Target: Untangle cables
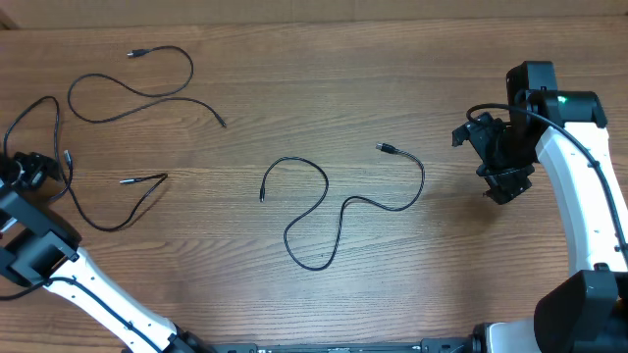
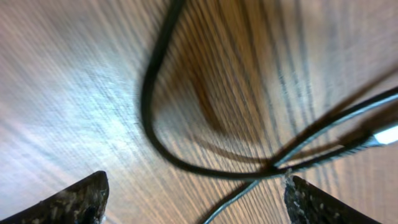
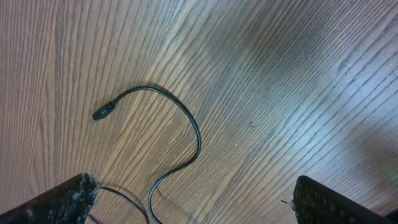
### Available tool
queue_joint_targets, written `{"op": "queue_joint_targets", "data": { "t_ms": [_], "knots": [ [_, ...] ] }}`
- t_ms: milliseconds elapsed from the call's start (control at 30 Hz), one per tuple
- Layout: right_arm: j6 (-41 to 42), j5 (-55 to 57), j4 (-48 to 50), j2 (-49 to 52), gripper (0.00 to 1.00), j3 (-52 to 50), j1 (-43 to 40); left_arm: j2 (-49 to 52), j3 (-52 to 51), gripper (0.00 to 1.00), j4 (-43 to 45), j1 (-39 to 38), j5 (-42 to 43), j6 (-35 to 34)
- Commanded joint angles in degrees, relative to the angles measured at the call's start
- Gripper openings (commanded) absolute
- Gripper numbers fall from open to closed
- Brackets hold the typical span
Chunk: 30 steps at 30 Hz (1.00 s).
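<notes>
Cables (image 1: pixel 368 200) are laid out separately on the surface (image 1: pixel 324 69); left claw (image 2: pixel 194 179) and right claw (image 3: pixel 194 179) are both spread wide open.

The cables (image 3: pixel 198 137) are plain black, and one plug tip (image 2: pixel 387 134) shines pale silver. The tabletop (image 1: pixel 294 78) is warm brown wood with fine darker grain streaks. My fingers (image 3: pixel 56 202) are black, flecked grey. My arms (image 1: pixel 577 184) are white with black joints, and one carries a green light (image 1: pixel 563 98).
</notes>
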Motion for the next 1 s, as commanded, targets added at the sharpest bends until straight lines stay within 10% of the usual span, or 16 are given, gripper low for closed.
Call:
{"op": "queue_joint_targets", "data": {
  "t_ms": [0, 600, 667, 700, 967],
  "knots": [
    [-0.24, 0.15, 0.02, -0.5, 1.0, 0.96, -0.13, -5.9, 0.79, 0.91, 0.11, 0.61, -1.27, -0.61],
    [-0.24, 0.15, 0.02, -0.5, 1.0, 0.96, -0.13, -4.87, -10.95, 0.98, 11.78, 2.38, 0.11, -2.14],
    [-0.24, 0.15, 0.02, -0.5, 1.0, 0.96, -0.13, -4.87, -11.52, 0.75, 12.0, 2.38, 0.09, -2.14],
    [-0.24, 0.15, 0.02, -0.5, 1.0, 0.96, -0.13, -4.83, -11.89, 0.41, 11.93, 2.4, 0.11, -2.16],
    [-0.24, 0.13, 0.02, -0.5, 1.0, 0.96, -0.13, -4.83, -12.13, 0.04, 9.55, 2.43, 5.92, -5.66]
  ]
}}
